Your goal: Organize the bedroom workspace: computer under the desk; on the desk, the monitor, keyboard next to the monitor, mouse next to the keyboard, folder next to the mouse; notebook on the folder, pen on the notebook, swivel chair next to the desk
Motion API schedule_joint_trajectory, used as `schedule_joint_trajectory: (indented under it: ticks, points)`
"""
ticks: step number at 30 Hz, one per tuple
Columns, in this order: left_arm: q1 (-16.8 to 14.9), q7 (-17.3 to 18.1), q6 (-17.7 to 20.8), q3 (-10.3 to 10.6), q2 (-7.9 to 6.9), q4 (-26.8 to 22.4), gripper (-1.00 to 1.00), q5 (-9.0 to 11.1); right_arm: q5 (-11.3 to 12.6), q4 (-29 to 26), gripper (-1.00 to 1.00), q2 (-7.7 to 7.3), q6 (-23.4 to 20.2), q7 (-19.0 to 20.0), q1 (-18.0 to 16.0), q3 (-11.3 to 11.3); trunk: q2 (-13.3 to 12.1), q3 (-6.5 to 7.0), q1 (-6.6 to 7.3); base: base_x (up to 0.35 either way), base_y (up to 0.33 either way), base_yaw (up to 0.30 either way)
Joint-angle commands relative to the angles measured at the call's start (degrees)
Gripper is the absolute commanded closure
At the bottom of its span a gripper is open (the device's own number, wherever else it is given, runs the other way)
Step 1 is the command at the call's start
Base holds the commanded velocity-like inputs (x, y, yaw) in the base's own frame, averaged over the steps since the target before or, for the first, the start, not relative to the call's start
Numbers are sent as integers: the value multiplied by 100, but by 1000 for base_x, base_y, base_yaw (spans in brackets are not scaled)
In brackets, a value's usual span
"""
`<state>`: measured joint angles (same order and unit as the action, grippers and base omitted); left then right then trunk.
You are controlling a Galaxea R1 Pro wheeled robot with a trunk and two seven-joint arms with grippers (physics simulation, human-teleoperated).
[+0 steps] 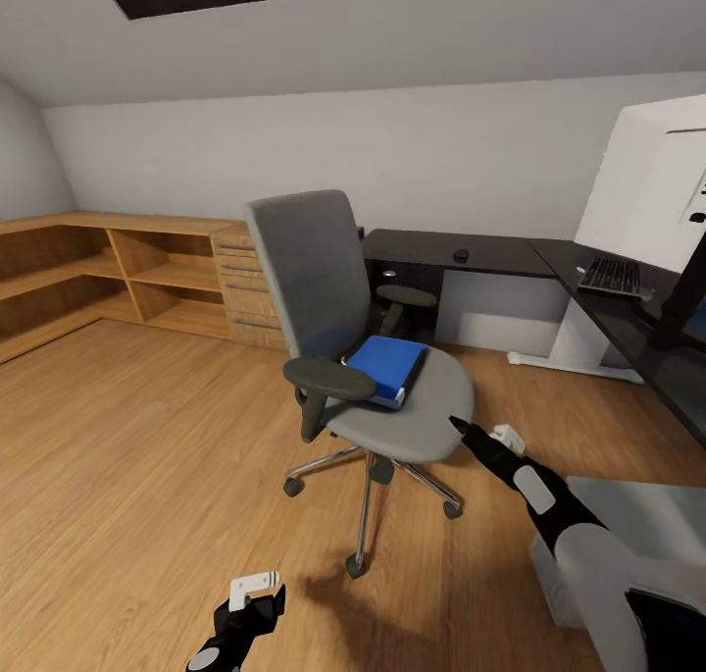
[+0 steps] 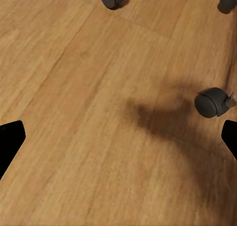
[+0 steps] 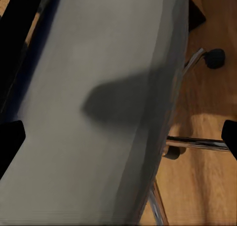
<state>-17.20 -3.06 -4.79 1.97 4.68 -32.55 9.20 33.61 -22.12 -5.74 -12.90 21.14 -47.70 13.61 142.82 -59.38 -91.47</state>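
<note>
Judging by the scene, most of the task is left. The folder (image 1: 387,366) lies flat on the swivel chair (image 1: 353,358) seat, well apart from the counter (image 1: 471,253). On the counter sit the monitor (image 1: 652,201) and keyboard (image 1: 611,277); a small dark object farther along may be the mouse. The right claw (image 1: 457,423) hovers over the seat's front edge and the left claw (image 1: 257,594) hangs low over the floor, both spread wide, holding nothing.

Blue folder (image 1: 387,367) lies flat on grey swivel chair (image 1: 324,289) beside black desk (image 1: 490,255).
</note>
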Motion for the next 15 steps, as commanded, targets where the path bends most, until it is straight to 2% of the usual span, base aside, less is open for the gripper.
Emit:
schedule_joint_trajectory:
  ticks: [1, 9, 15]
  points:
    - [-2, -28, -20, 22, -2, 3, -100, 46, 72, -3, -100, -5, -98, 20, -3, 36, 2, -5, 1, 0, 0, 0]
    - [-2, -28, -21, 23, -2, 3, -100, 46, 456, -3, -100, -55, -287, 28, -3, 33, 2, -5, 1, 0, 0, 0]
    - [-2, -28, -22, 23, -2, 3, -100, 46, 585, 2, -100, -99, -353, 30, -3, 29, 2, -5, 1, 0, 0, 0]
